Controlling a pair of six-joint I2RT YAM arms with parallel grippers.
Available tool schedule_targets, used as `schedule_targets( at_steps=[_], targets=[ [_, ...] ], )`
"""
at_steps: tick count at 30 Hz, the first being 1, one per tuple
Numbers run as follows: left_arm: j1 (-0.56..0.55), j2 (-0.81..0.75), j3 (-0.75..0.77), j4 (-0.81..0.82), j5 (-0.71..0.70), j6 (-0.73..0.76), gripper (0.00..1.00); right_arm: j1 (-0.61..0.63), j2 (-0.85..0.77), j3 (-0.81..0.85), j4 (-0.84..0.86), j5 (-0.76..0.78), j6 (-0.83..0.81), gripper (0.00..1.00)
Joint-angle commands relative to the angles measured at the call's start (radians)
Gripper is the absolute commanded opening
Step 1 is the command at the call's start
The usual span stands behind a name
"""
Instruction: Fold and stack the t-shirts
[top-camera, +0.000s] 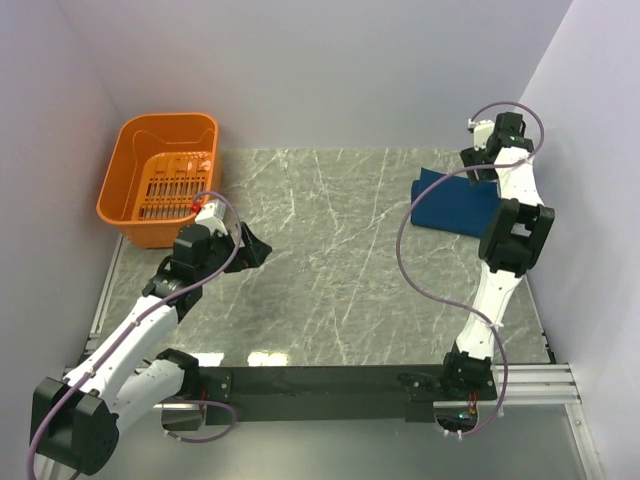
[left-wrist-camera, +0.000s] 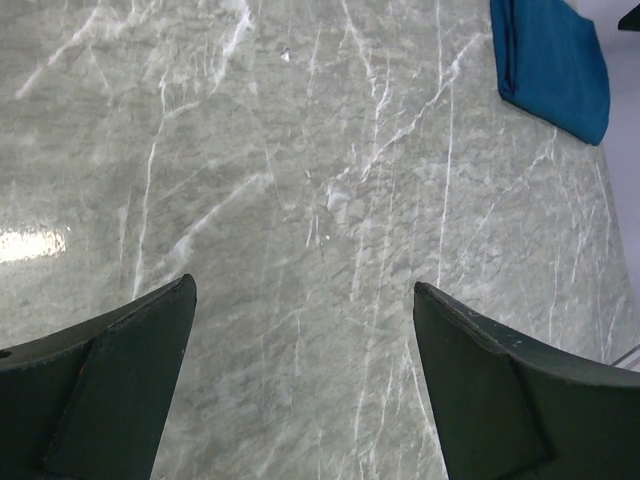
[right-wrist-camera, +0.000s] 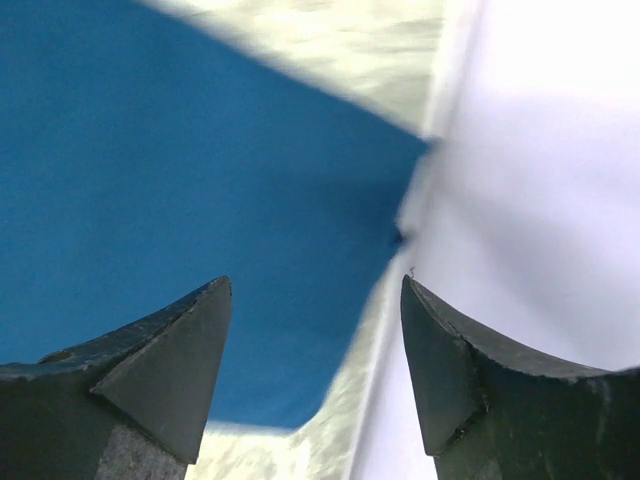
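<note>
marble table (top-camera: 330, 270), folded blue t-shirt (top-camera: 450, 208) at far right corner under the right gripper (right-wrist-camera: 315, 282), fingers spread, empty; left gripper (left-wrist-camera: 304, 283), also spread, well apart.

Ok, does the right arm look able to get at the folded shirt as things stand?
Probably yes: the right end effector hangs open over the shirt with nothing between them, though the wall stands close beside it.

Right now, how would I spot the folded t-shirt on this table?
Look at the grey marble table, then its far right corner below the right gripper. The t-shirt is a flat blue folded rectangle; the orange basket sits far left.
</note>
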Motion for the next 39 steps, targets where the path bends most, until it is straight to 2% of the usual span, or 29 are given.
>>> schedule_targets(
  at_steps=[1,4,7,8,11,12,14,15,17,18,22,23,29,39],
  targets=[
    [0.004,-0.007,0.06,0.064,0.0,0.027,0.95,0.022,-0.164,-0.066,-0.122,-0.343,-0.077,0.74],
    [0.006,0.002,0.094,0.057,-0.068,0.0,0.99,0.025,-0.257,-0.204,-0.133,-0.507,-0.041,0.73],
    [0.006,0.011,0.152,-0.024,-0.2,-0.04,0.99,0.044,-0.401,-0.403,-0.018,-0.59,0.034,0.75],
    [0.009,0.011,0.181,-0.041,-0.214,-0.033,0.99,0.051,-0.446,-0.519,0.086,-0.57,0.062,0.77],
    [0.01,0.007,0.238,-0.136,-0.309,-0.008,0.99,0.056,-0.617,-0.71,0.265,-0.491,0.163,0.84],
    [0.01,-0.003,0.25,-0.168,-0.343,0.001,0.99,0.056,-0.688,-0.744,0.295,-0.43,0.183,0.85],
    [0.01,-0.023,0.27,-0.248,-0.479,0.017,0.99,0.054,-0.742,-0.815,0.33,-0.356,0.22,0.86],
    [0.01,-0.042,0.273,-0.27,-0.524,0.023,0.99,0.054,-0.786,-0.836,0.347,-0.267,0.234,0.87],
    [0.012,-0.067,0.267,-0.319,-0.59,0.05,1.0,0.05,-0.823,-0.901,0.398,-0.193,0.315,0.87],
    [0.013,-0.096,0.263,-0.325,-0.595,0.061,0.99,0.048,-0.861,-0.927,0.422,-0.068,0.399,0.87],
    [0.013,-0.177,0.246,-0.339,-0.589,0.095,0.99,0.047,-0.96,-1.054,0.472,0.106,0.496,0.95],
    [0.013,-0.194,0.235,-0.338,-0.59,0.096,1.0,0.044,-0.983,-1.074,0.478,0.105,0.5,0.99],
    [0.013,-0.265,0.213,-0.324,-0.566,0.116,0.99,0.034,-1.151,-1.174,0.504,0.099,0.542,0.99],
    [0.013,-0.263,0.19,-0.336,-0.512,0.107,0.99,0.034,-1.207,-1.14,0.438,0.102,0.608,1.0]
  ],
)
